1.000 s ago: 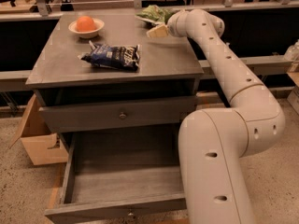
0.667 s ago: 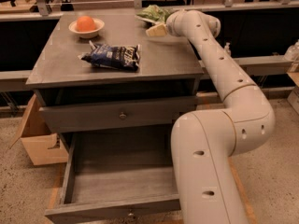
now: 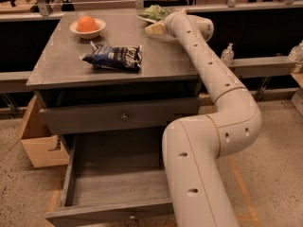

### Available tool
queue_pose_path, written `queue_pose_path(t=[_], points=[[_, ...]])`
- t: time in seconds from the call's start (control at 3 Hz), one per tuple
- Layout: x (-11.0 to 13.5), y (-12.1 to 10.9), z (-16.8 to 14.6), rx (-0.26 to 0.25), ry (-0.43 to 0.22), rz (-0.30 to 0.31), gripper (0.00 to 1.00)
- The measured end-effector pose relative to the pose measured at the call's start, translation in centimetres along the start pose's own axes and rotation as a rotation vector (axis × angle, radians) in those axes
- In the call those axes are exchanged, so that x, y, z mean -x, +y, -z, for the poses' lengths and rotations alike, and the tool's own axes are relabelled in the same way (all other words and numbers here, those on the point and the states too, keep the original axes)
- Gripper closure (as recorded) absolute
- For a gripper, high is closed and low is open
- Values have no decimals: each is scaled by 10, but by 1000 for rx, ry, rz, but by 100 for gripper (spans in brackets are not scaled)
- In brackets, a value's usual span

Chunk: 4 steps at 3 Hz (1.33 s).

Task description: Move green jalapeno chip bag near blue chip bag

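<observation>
The green jalapeno chip bag (image 3: 155, 13) lies at the far right corner of the grey table top (image 3: 61, 60), partly hidden by my arm. The gripper (image 3: 154, 28) is at the end of my white arm, right beside and touching the near edge of the green bag. The blue chip bag (image 3: 113, 56) lies flat near the middle front of the table top, well to the left of and nearer than the green bag.
A white bowl with an orange fruit (image 3: 87, 26) sits at the far left of the table. The bottom drawer (image 3: 113, 183) stands pulled open below. A cardboard box (image 3: 38, 141) is on the floor at the left. A railing (image 3: 94, 4) runs behind the table.
The arm's lower links have swung left and nearer to the table. The gripper stays by the green bag at the far right corner. The bags have not moved.
</observation>
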State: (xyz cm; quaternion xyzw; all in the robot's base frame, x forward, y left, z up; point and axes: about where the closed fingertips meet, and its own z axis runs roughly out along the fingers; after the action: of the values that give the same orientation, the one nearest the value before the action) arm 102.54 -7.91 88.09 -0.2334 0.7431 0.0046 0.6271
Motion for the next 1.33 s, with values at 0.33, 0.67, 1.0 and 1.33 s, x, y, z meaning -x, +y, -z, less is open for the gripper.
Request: queue_pose_path(t=[0.33,0.67,1.0,1.33], points=[[0,1,-7,-21,-15,-39,0],[6,8,-13,-15,-57,-102,0],[8,13,-17,-8,-82,-157,0],[1,17,-21,-1,-79,-207,0]])
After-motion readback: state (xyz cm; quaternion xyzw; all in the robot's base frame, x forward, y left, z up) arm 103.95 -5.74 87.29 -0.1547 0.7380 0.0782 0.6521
